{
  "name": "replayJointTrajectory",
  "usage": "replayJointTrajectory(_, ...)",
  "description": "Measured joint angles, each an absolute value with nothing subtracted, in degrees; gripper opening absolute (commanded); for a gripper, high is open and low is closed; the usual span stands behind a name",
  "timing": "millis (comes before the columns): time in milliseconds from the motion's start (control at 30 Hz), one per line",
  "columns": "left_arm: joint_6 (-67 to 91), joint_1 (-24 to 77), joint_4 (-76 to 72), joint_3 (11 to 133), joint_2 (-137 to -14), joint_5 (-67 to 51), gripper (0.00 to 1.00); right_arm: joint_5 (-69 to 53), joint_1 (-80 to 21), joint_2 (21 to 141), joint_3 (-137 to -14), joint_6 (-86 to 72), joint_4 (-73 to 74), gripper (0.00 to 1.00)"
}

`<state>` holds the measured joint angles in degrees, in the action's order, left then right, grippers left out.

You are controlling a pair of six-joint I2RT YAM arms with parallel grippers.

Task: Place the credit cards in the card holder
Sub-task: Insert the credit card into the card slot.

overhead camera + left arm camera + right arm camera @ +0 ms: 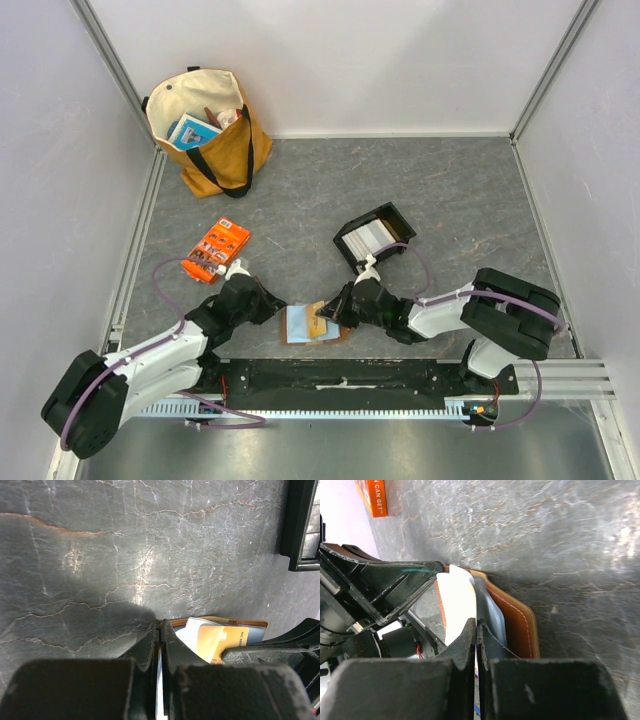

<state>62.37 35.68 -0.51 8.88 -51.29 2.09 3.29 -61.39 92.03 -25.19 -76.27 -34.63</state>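
Right claw (pixel 476 625), clamped on a pale credit card (pixel 457 600), has the open card holder (pixel 517 625) right at its tips on the tabletop (pixel 570 555); left claw (pixel 160 627), closed, flanks the opposite edge.

Black tray (pixel 299 525): cropped by the frame edge at 2 o'clock.
Orange packet (pixel 372 497): cropped at 11 o'clock.
Card holder (pixel 335 336): 9 and 2 o'clock ends covered by left gripper (pixel 276 308) and right gripper (pixel 332 312).
Credit card (pixel 220 639): print too small to read.
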Motion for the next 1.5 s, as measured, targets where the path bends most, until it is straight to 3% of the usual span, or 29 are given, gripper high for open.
replayJointTrajectory(433,63.88,35.83,-0.95,8.8,-52.12,2.42,0.02,1.56,-60.69,92.73,-24.14,-74.59,-36.58,0.0)
replayJointTrajectory(733,63.88,35.86,-2.87,8.82,-53.6,2.44,0.02,-8.01,-58.87,93.54,-29.8,-65.06,-29.52,0.0)
replayJointTrajectory(1067,63.88,35.88,-2.96,8.82,-53.63,2.52,0.02,-7.44,-58.37,88.49,-34.7,-58.85,-14.31,0.0)
replayJointTrajectory(1433,64.12,35.88,-2.83,8.78,-53.01,2.68,0.02,-7.31,-57.6,85.69,-34.13,-58.54,-10.48,0.0)
replayJointTrajectory(1500,64.23,35.88,-2.98,8.54,-52.77,2.66,0.16,-7.27,-57.58,84.97,-34.13,-58.39,-10.2,0.0)
